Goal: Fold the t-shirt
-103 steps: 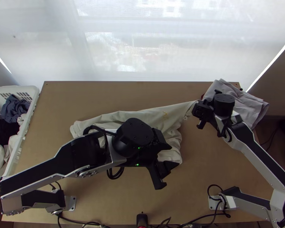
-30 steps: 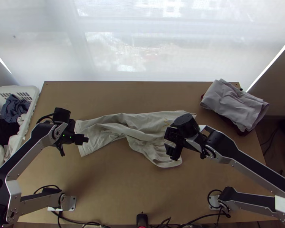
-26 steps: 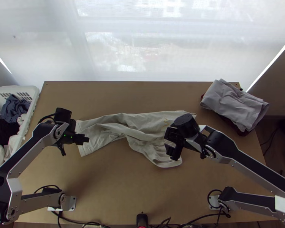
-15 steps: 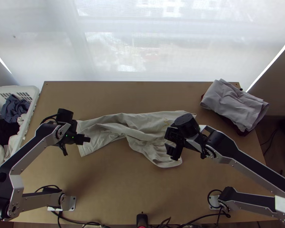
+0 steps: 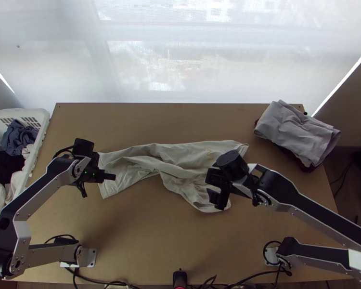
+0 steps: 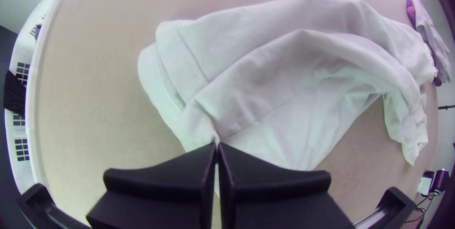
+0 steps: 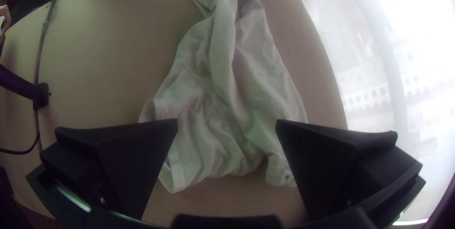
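From the middle of the wooden table, a pale t-shirt lies rumpled towards twelve o'clock, the left gripper at its nine o'clock end and the right gripper over its four o'clock part. A folded grey cloth sits at two o'clock, and a white basket holding clothes stands near nine.
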